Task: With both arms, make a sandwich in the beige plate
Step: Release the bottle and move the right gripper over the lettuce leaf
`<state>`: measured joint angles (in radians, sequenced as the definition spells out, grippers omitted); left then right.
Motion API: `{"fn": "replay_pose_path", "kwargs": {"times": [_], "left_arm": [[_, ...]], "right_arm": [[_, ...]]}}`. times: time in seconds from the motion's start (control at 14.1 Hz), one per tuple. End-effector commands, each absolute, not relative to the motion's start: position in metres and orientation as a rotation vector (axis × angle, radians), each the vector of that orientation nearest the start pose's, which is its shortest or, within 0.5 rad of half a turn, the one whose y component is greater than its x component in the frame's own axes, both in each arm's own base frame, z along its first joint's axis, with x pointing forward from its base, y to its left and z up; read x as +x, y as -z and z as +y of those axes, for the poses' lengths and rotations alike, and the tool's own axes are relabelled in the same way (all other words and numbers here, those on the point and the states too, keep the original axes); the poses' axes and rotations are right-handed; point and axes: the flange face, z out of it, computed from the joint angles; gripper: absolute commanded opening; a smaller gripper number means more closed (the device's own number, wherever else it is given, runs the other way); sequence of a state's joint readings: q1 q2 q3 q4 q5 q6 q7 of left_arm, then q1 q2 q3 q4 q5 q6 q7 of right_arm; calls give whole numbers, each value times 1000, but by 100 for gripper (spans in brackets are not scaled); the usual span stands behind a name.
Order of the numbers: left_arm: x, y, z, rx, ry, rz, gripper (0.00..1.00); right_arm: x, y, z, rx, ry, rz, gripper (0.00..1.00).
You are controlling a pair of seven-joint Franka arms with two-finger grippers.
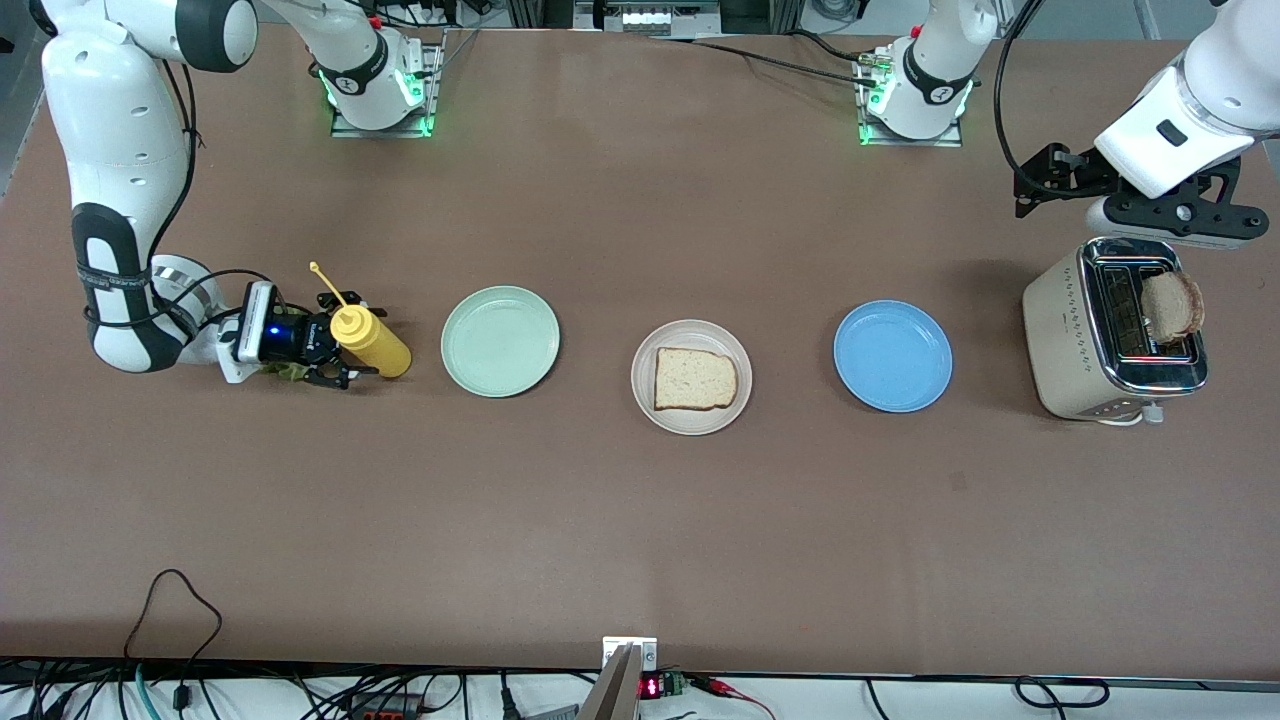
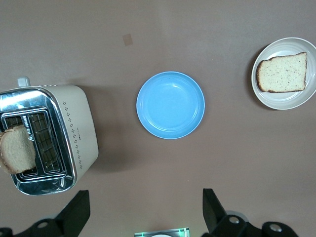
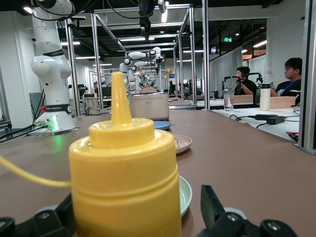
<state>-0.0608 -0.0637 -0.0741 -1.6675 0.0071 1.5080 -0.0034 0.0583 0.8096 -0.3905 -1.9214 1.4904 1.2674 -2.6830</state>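
From my station I see a matte brown desk [image 1: 640,540] with three smooth round plates in a row. The beige plate [image 1: 691,335], shallow-rimmed and in the middle, carries one pale square bread slice [image 1: 695,379] with a brown crust; that is all of the sandwich I can find there. The mint-green plate [image 1: 500,340] toward the right arm's end and the glossy blue plate [image 1: 893,355] toward the left arm's end are both bare. At the left arm's end stands a cream toaster [image 1: 1070,340] with a chrome top and a dotted side, and a darker browned slice [image 1: 1173,304] sticks up out of one slot. The left end effector [image 2: 143,210] hangs over the desk by the toaster, its black fingers [image 2: 211,205] spread wide with nothing between them. The right end effector [image 1: 335,362] lies low at the desk beside a yellow plastic squeeze bottle [image 1: 370,340] with a ribbed cap and a pointed nozzle; in the right wrist view the bottle fills the space between the spread fingers [image 3: 213,205], but I cannot tell whether they touch it. Something green and crumpled [image 1: 285,371] shows under that wrist, too hidden to name.
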Motion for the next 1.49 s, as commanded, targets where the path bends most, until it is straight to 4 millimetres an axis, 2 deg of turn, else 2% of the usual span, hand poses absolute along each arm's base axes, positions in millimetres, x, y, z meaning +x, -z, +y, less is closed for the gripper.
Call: {"fn": "replay_pose_path", "kwargs": {"times": [0.0, 0.21, 0.36, 0.64, 0.85, 1.0, 1.28, 1.42], "left_arm": [[518, -615, -69, -3128, -152, 204, 100], [518, -615, -69, -3128, -152, 202, 100], [519, -615, -69, -3128, -154, 202, 100], [518, -615, -69, -3127, -152, 197, 100], [518, -615, -69, -3128, -152, 197, 100], [518, -615, -69, -3127, -152, 197, 100], [518, -615, -69, -3127, -152, 197, 100], [518, -615, -69, -3128, -152, 197, 100]], "right_arm": [[530, -118, -72, -1279, 1157, -1174, 100], [530, -125, -101, -1293, 1124, -1218, 100], [536, -144, -134, -1359, 1055, -1280, 100], [553, -188, -165, -1497, 878, -1380, 100], [568, -242, -166, -1638, 738, -1476, 100], [581, -280, -158, -1705, 678, -1518, 100], [604, -319, -145, -1810, 597, -1518, 100], [605, -341, -139, -1913, 505, -1508, 100]]}}
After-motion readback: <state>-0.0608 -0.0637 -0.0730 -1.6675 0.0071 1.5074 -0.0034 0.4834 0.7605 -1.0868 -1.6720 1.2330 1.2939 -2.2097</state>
